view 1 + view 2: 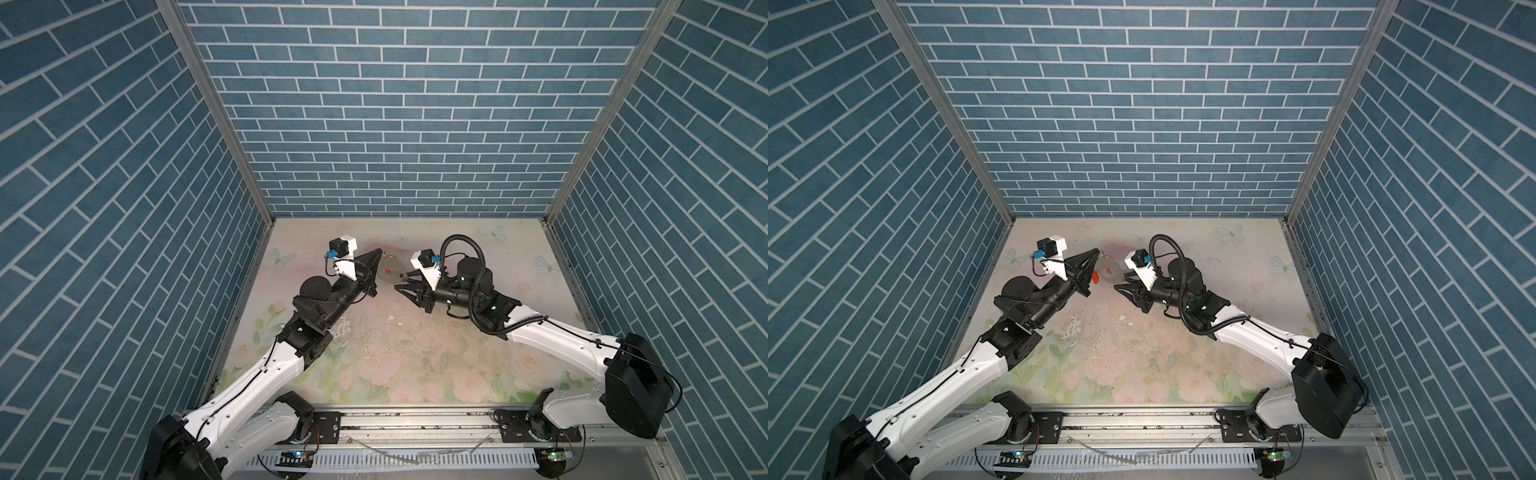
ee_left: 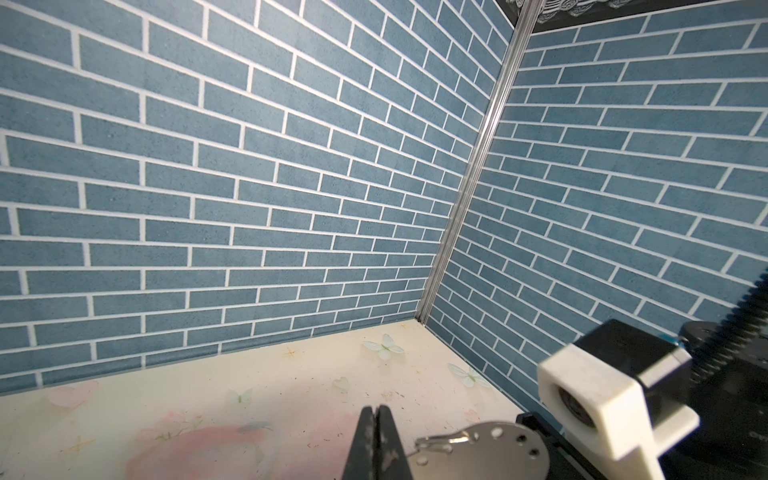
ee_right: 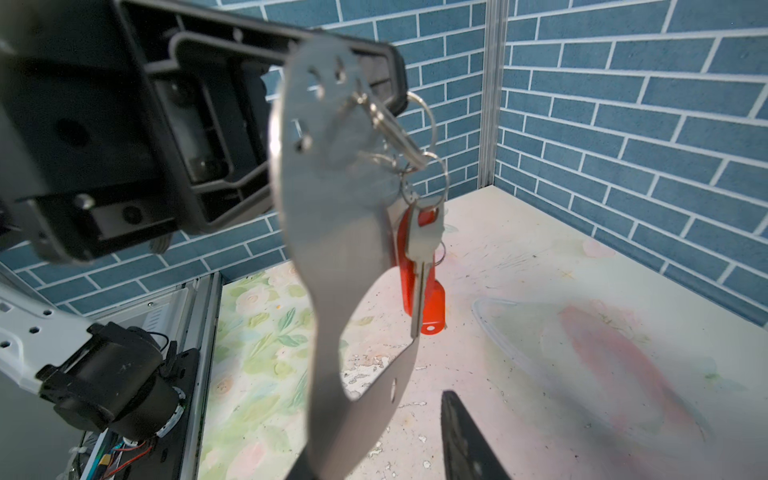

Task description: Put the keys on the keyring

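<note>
My left gripper [image 1: 378, 251] is closed, its fingers pressed together in the left wrist view [image 2: 376, 415]. A thin wire loop runs up to the fingertips there, but I cannot tell whether it is pinched between them.

The keyring [image 1: 392, 266] is off the bench [image 1: 415, 345], in the air between my two grippers near the back middle of the workspace. From my right wrist it shows as a flat grey loop [image 3: 332, 232] standing roughly upright, its top overlapping the black body of my left gripper. My left wrist sees its holed end [image 2: 503, 444] just beside the closed fingers.

Silver rings [image 3: 392, 126] are clustered at the keyring's upper edge. One silver key [image 3: 419, 237] hangs from them with its orange-red tag [image 3: 432, 299] behind it. I can make out only this one key.

My right gripper [image 1: 400, 280] has its jaws partly apart, with the keyring's lower end between them. Bare bench shows between the keyring and the one finger [image 3: 469, 440] I can see. The other finger is hidden behind the metal, so I cannot tell whether it touches
</note>
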